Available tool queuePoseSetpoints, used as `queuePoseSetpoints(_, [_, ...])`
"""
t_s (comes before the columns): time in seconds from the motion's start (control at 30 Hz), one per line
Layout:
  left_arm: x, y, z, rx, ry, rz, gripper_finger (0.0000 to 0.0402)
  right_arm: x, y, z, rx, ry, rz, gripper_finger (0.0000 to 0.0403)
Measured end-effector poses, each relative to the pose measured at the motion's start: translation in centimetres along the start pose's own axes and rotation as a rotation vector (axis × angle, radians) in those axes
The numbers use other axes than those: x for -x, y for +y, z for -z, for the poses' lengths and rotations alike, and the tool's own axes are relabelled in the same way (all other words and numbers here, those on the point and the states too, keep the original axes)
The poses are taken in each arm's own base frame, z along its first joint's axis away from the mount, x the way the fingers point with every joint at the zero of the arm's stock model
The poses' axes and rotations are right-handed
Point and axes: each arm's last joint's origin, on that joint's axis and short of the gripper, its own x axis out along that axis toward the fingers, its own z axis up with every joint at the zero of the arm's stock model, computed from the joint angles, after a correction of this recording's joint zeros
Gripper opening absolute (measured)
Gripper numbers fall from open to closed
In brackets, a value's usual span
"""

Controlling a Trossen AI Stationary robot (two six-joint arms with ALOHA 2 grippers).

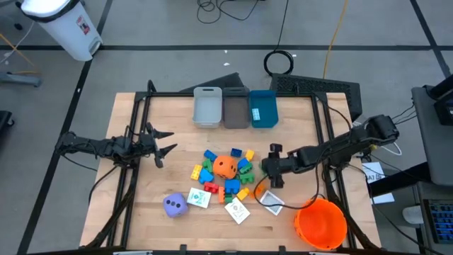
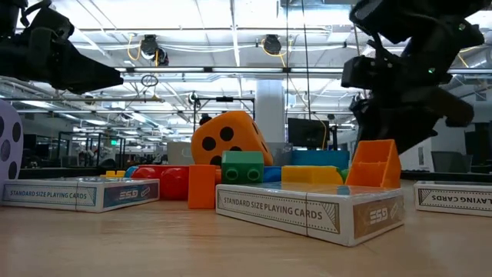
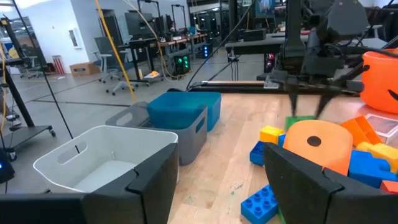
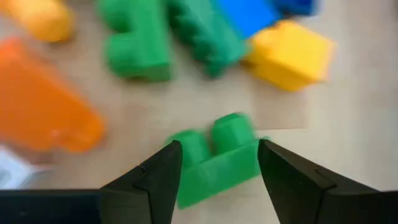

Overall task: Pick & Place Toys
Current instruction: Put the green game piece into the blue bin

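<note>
Right tool (image 4: 216, 171) closed on green block (image 4: 214, 155)

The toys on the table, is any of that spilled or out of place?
Nothing looks broken. The toys lie in a loose heap around the orange die, while the three bins stand lined up at the table's far edge. The purple die sits apart from the heap. The orange bucket stands near the table's corner.
</note>
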Motion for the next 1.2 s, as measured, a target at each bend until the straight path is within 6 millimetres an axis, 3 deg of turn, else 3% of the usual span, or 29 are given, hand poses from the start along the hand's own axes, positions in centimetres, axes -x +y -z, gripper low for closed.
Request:
queuePoseSetpoints(0.2, [0.0, 0.0, 0.0, 0.001, -0.002, 0.000, 0.0241, 1.2, -0.8, -0.3, 0.009, -0.056, 0.158, 0.0203])
queuePoseSetpoints(0.3, [0.0, 0.0, 0.0, 0.000, 0.000, 0.000, 0.0241, 1.9, -1.1, -0.5, -0.163, -0.112, 0.202, 0.0208])
queuePoseSetpoints(0.43, [0.0, 0.0, 0.0, 0.000, 0.000, 0.001, 0.0241, 2.1, -1.7, -0.7, -0.381, -0.121, 0.129, 0.0231])
queuePoseSetpoints(0.73, [0.0, 0.0, 0.0, 0.001, -0.002, 0.001, 0.0241, 0.0, -0.7, 0.0, -0.427, 0.025, -0.016, 0.0282])
queuePoseSetpoints(1.2, [0.0, 0.0, 0.0, 0.000, 0.000, 0.001, 0.0241, -1.5, -0.7, 0.5, -0.391, 0.098, -0.023, 0.0238])
